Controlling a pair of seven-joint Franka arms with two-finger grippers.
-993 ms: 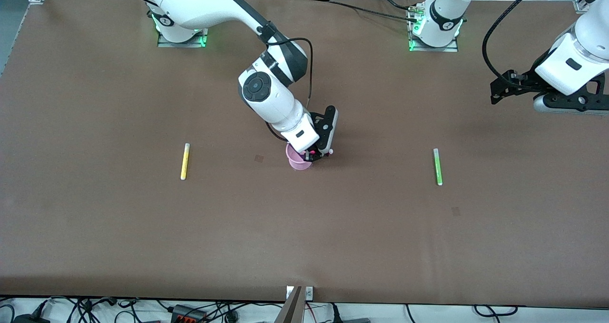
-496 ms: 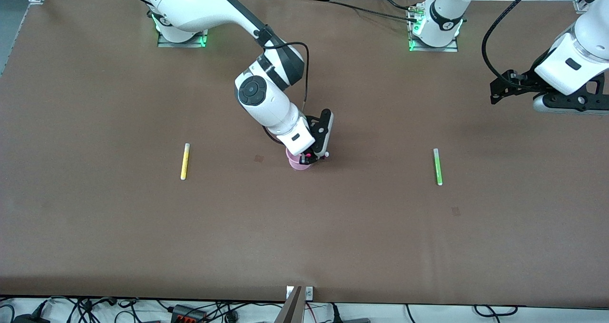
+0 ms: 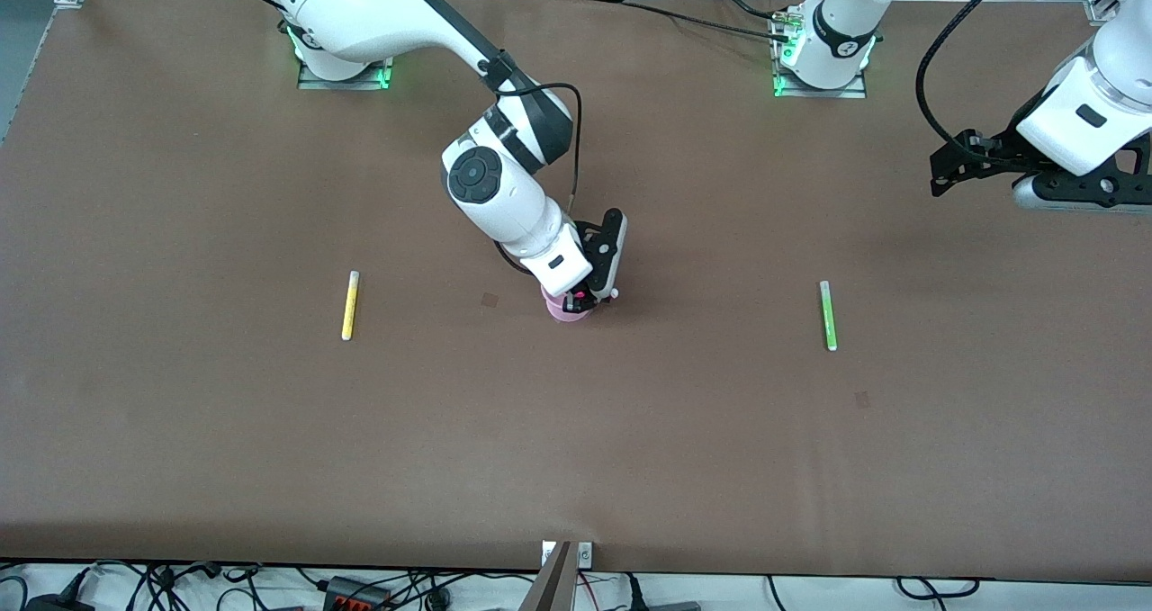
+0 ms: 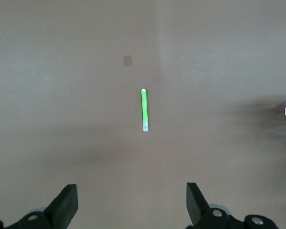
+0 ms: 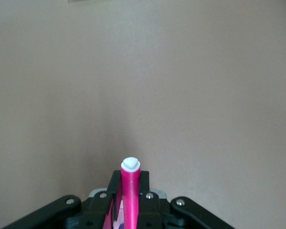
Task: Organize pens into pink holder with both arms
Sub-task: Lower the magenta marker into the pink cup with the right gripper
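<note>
Gripping the magenta pen (image 5: 130, 195) tight, right gripper (image 3: 587, 298) sits over the pink holder (image 3: 560, 309) at table centre; left gripper (image 4: 133, 207) waits w/ fingers wide apart, holding nothing, above the green pen (image 3: 826, 315).

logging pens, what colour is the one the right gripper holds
Magenta pen with a whitish tip, clearest in the right wrist view.

R claw (image 3: 589, 301) w/ magenta pen (image 5: 130, 191), seemingly lower

Brown table (image 3: 270, 458); tangled cables (image 3: 180, 586) along its near edge.
</note>
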